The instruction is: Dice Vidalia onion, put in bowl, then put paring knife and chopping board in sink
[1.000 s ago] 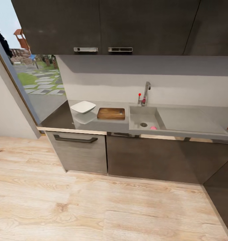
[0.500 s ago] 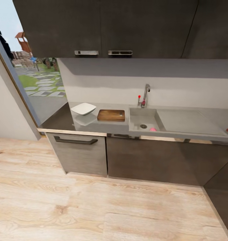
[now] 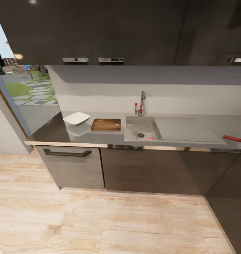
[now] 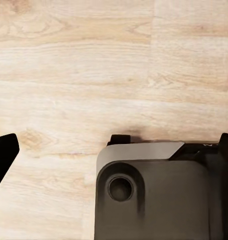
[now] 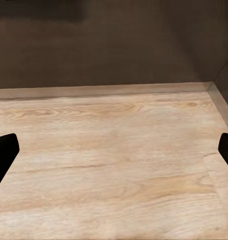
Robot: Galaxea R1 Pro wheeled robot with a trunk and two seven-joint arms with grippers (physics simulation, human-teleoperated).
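In the head view, the steel sink (image 3: 132, 127) is set into the grey countertop (image 3: 53, 133), with its faucet (image 3: 141, 104) behind and a flat drainboard (image 3: 186, 128) to the right. A small pinkish onion (image 3: 149, 138) lies in the basin beside the drain. The brown chopping board (image 3: 106, 124) lies just left of the sink, and the white bowl (image 3: 76, 118) stands left of the board. The red-handled paring knife (image 3: 233, 138) lies at the counter's far right. My left gripper (image 4: 115, 150) and right gripper (image 5: 115, 150) are both open and empty, low over the wooden floor.
Dark base cabinets (image 3: 148, 169) run under the counter and dark wall cabinets (image 3: 99, 31) hang above it. A window (image 3: 25, 88) with a garden beyond is at the left. Light wood floor (image 3: 99, 218) lies between me and the cabinets. My own dark base (image 4: 154, 195) appears in the left wrist view.
The whole head view has shifted, so the camera moved: the counter now sits further left and the knife shows more fully at the right. Nothing on the counter has moved.
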